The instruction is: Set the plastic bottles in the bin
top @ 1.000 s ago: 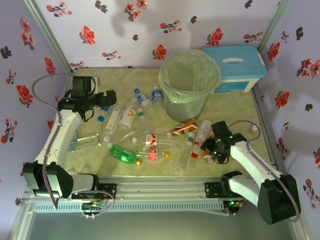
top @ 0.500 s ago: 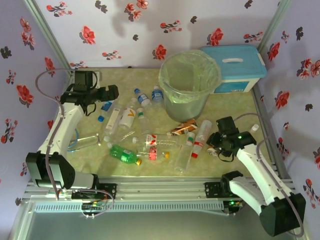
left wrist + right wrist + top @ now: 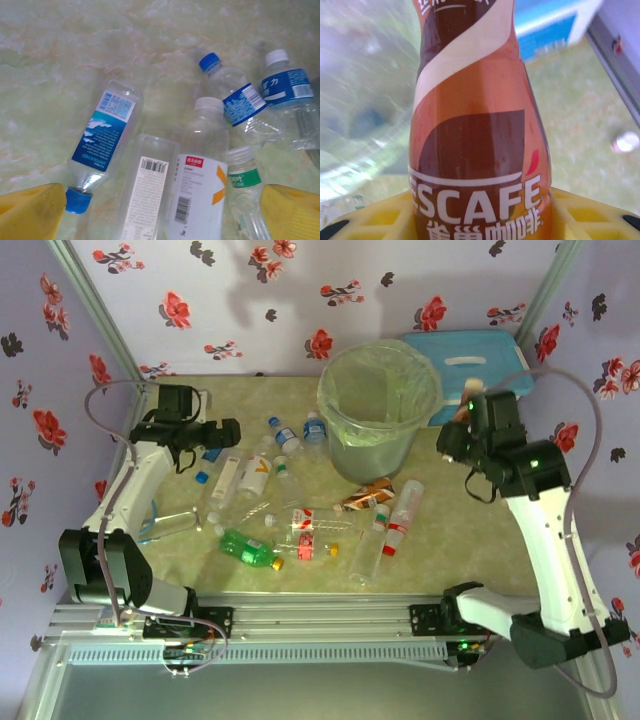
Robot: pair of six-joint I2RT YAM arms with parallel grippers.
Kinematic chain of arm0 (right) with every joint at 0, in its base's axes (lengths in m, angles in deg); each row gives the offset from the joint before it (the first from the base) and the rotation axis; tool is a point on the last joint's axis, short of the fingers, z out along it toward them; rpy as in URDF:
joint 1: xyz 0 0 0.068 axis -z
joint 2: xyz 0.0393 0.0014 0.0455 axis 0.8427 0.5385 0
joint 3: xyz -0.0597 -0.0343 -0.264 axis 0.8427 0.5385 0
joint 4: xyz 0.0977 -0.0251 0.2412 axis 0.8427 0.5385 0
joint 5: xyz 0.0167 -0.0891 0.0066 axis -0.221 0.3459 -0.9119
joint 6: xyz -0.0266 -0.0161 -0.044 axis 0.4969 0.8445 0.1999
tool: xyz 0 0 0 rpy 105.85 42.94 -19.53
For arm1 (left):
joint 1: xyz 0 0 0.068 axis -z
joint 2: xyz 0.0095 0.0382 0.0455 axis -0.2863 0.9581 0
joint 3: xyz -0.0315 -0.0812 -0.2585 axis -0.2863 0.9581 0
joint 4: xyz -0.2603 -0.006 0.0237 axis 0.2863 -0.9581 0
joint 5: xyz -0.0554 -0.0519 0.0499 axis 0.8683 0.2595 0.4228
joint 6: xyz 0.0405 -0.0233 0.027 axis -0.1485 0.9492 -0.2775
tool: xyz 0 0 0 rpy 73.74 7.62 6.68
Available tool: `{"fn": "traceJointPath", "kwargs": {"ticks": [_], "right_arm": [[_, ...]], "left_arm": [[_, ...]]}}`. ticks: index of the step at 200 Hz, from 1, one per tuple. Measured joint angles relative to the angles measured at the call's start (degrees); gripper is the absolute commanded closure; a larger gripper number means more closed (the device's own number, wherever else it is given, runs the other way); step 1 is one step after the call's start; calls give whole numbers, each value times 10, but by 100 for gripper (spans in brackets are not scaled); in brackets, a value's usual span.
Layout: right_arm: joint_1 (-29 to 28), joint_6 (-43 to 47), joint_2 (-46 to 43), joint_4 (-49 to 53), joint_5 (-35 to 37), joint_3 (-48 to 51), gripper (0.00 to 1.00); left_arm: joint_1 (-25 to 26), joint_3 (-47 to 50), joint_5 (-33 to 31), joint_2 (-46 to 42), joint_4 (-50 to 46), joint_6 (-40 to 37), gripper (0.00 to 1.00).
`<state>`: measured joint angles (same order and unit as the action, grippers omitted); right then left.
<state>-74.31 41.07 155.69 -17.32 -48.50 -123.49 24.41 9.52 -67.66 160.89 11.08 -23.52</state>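
A brown-orange coffee bottle (image 3: 477, 125) stands upright between the yellow fingers of my right gripper (image 3: 480, 217), which is shut on it. That gripper (image 3: 460, 430) hangs high, just right of the bin (image 3: 378, 405), whose pale green bag shows blurred in the right wrist view (image 3: 365, 100). My left gripper (image 3: 225, 430) is open above the bottles at the back left, nothing between its fingers (image 3: 30, 212). Below it lie a blue-label bottle (image 3: 105, 135), a clear barcode bottle (image 3: 147, 190) and a white-label bottle (image 3: 200, 185). More bottles lie mid-table, including a green one (image 3: 245, 548).
The white box with the light-blue lid (image 3: 470, 375) stands right behind my right gripper. A second brown-orange bottle (image 3: 368, 495) lies in front of the bin. A loose white cap (image 3: 508, 497) sits near the right wall. Flowered walls close in three sides.
My right arm has lifted the brown-orange bottle from the table's front right up to beside the bin. The left gripper has edged slightly right over the back-left bottles.
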Motion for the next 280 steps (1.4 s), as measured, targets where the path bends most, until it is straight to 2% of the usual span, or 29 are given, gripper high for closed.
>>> {"fn": "traceJointPath", "kwargs": {"ticks": [28, 56, 89, 125, 206, 280], "right_arm": [[0, 35, 68, -19, -37, -97, 58], [-9, 55, 173, -38, -89, -190, 60], [-38, 81, 315, -37, -125, -323, 60], [-53, 111, 443, 17, -138, -447, 60], [-54, 175, 565, 105, -137, -465, 60], [-54, 214, 640, 128, -132, -465, 53]], "left_arm": [[-4, 0, -55, 3, -14, -32, 0], [-19, 0, -99, 4, -20, -54, 0], [-31, 0, -118, 23, -23, -67, 0], [-36, 0, -123, 47, -29, -86, 0], [-46, 0, -125, 69, -31, -110, 0], [-46, 0, -125, 82, -33, -121, 0]]}}
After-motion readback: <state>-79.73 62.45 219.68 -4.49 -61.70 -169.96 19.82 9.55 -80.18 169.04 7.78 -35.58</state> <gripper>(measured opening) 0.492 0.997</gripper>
